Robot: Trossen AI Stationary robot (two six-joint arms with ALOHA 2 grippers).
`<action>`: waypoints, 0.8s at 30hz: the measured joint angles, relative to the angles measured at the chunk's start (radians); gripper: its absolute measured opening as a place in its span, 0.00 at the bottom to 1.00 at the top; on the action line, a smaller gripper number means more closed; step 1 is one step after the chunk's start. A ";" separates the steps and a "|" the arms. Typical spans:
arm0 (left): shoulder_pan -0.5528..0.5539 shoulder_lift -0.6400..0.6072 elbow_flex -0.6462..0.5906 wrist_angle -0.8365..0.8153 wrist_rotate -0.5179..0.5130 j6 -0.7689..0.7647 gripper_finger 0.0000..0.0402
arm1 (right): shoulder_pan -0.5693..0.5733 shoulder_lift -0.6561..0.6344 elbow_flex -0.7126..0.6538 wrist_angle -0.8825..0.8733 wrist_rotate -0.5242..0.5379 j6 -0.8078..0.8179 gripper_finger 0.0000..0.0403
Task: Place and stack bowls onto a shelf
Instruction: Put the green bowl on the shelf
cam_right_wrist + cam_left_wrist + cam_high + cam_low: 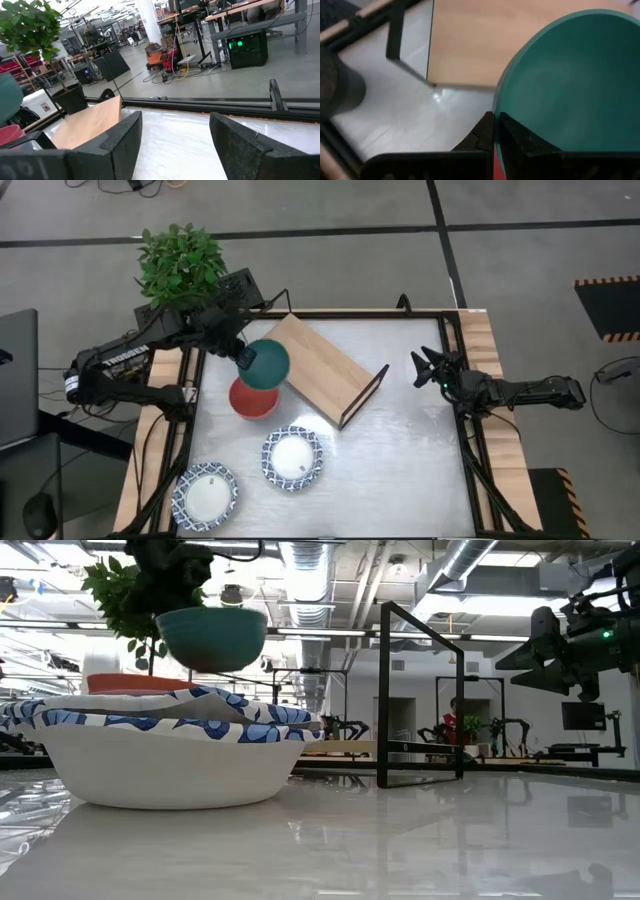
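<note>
High view: left tool (pixel 247 358) pinches the rim of the teal round bowl (pixel 266 364), hanging over the light-wood shelf (pixel 322 368) corner. One-sided grip; bowl may swing, slip onto red bowl (pixel 252 399).

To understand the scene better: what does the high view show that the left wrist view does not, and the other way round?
Only the high view shows the two patterned bowls, the plant and the waiting right tool, open at the table's right edge. Only the left wrist view shows the left tool pinching the teal bowl's rim up close. Both show that bowl, the shelf and the red bowl.
</note>
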 joint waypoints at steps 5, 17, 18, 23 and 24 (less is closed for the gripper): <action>0.086 0.018 0.000 0.129 0.061 0.034 0.00 | 0.000 0.000 0.000 0.000 0.000 0.000 0.64; 0.177 0.245 0.002 0.348 0.171 0.071 0.00 | 0.000 0.000 0.000 0.000 0.000 0.001 0.64; 0.181 0.269 0.002 0.351 0.169 0.079 0.00 | 0.000 0.000 0.000 0.000 0.000 0.001 0.64; 0.196 0.369 0.003 0.349 0.155 0.101 0.00 | 0.000 0.000 0.000 0.000 0.000 0.002 0.64; 0.198 0.380 0.005 0.350 0.151 0.103 0.00 | 0.000 0.000 0.000 0.000 0.000 0.002 0.64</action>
